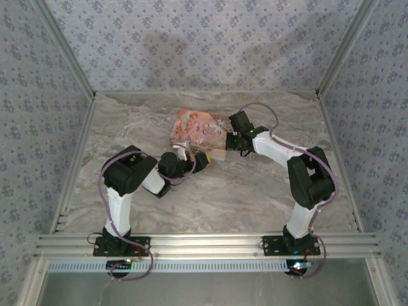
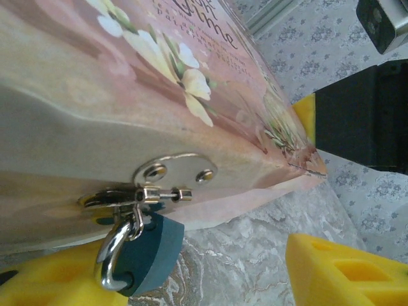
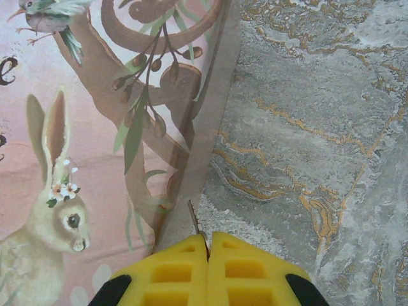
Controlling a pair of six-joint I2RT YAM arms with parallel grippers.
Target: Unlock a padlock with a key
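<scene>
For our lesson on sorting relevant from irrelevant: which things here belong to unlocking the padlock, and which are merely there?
Belongs to the job:
teal padlock
metal hasp
pink picture box
thin metal blade, probably the key, pinched in the shut right tool
open left tool

Merely there:
marble table
patterned wall
aluminium rail

Shiny metal padlock shackle (image 2: 107,258), glossy printed box (image 2: 127,95)

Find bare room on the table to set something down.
Bare table lies left of the box toward the wall, and along the near edge between the arms. Crowded: the box's near-right corner, around padlock, left claw and right claw.
</scene>
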